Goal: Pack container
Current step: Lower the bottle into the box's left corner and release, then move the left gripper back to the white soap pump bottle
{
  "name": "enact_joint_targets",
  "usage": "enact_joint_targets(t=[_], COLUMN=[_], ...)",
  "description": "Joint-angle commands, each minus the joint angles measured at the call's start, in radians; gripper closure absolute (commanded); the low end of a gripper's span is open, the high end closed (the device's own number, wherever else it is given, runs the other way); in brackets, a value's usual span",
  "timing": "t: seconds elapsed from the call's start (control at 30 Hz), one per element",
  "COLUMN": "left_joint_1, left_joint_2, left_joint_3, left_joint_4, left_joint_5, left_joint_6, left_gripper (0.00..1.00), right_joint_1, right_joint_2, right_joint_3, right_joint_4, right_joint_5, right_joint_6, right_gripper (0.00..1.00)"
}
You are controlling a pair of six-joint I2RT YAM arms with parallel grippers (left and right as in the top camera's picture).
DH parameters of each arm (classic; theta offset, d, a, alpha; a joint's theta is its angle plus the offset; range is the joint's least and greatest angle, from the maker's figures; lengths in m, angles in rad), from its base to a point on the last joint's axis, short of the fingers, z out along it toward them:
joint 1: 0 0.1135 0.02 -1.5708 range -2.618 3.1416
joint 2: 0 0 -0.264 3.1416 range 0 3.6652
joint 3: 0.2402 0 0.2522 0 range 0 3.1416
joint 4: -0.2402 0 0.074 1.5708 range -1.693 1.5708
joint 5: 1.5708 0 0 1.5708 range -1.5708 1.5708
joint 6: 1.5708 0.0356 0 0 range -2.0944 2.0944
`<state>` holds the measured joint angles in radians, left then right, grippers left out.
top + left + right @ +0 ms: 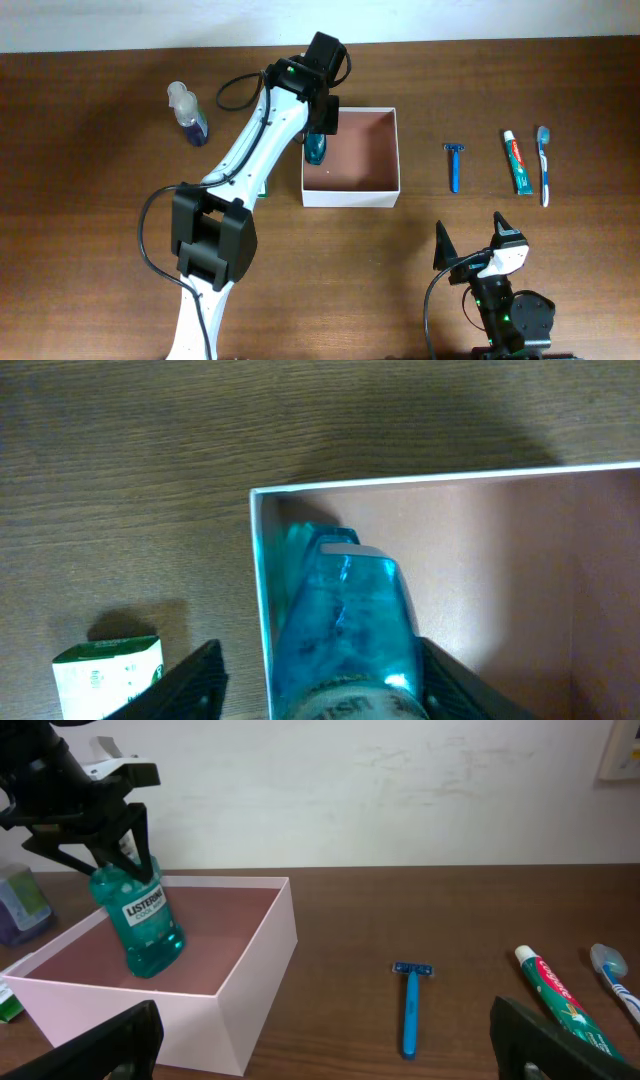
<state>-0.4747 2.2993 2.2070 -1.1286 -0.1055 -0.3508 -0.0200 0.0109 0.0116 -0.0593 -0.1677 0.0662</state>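
Observation:
The container (pixel 350 198) is a square white-walled box with a reddish-brown floor at the table's middle; it also shows in the left wrist view (pixel 400 482) and the right wrist view (pixel 240 1010). A teal mouthwash bottle (pixel 316 148) (pixel 340 620) (pixel 140 925) rests tilted on its floor against the left wall. My left gripper (pixel 318 133) (pixel 320 685) (pixel 100 850) straddles the bottle's top. Its jaws are open, with one finger outside the wall and apart from the bottle. My right gripper (pixel 475 245) (pixel 325 1060) is open and empty near the front edge.
A blue razor (pixel 453 166) (pixel 410 1005), a toothpaste tube (pixel 516 162) (pixel 555 1000) and a toothbrush (pixel 544 165) (pixel 610 970) lie right of the container. A clear bottle of blue liquid (pixel 188 115) stands far left. A green-white box (pixel 108 675) lies left of the container.

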Motion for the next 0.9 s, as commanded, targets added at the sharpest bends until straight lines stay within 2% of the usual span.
enact_joint_targets(t=[0.0,0.07,0.17,0.27,0.3,0.33,0.57,0.7,0.87], left_joint_1=[0.011,0.014,0.015,0.015,0.016,0.019,0.031,0.031,0.066], left_joint_2=[-0.008,-0.008,-0.008,-0.008,-0.009,-0.009,-0.013,-0.022,-0.047], left_joint_3=[0.02,0.02,0.02,0.02,0.021,0.023,0.119,0.278,0.567], left_joint_4=[0.0,0.0,0.003,0.016,0.027,0.034,0.025,-0.031,-0.178], left_joint_5=[-0.034,-0.034,-0.035,-0.044,-0.061,-0.061,-0.056,-0.057,-0.072], left_joint_6=[-0.003,-0.003,-0.003,0.0,0.0,0.001,0.069,0.116,0.121], left_gripper=[0.39,0.37,0.21,0.18,0.04,0.01,0.01,0.01,0.01], right_joint_1=[-0.008,-0.008,-0.008,-0.008,-0.008,-0.008,-0.008,-0.008,-0.008], right_joint_2=[-0.007,-0.007,-0.007,-0.007,-0.007,-0.007,-0.007,-0.007,-0.007], right_joint_3=[-0.006,-0.006,-0.006,-0.006,-0.006,-0.006,-0.006,-0.006,-0.006], right_joint_4=[-0.004,-0.004,-0.003,-0.003,-0.004,-0.003,-0.004,-0.004,-0.003], right_joint_5=[-0.013,-0.013,-0.013,-0.013,-0.013,-0.013,-0.013,-0.013,-0.013], right_joint_6=[-0.006,-0.006,-0.006,-0.006,-0.006,-0.006,-0.006,-0.006,-0.006], right_gripper=[0.01,0.01,0.01,0.01,0.01,0.01,0.01,0.02,0.01])
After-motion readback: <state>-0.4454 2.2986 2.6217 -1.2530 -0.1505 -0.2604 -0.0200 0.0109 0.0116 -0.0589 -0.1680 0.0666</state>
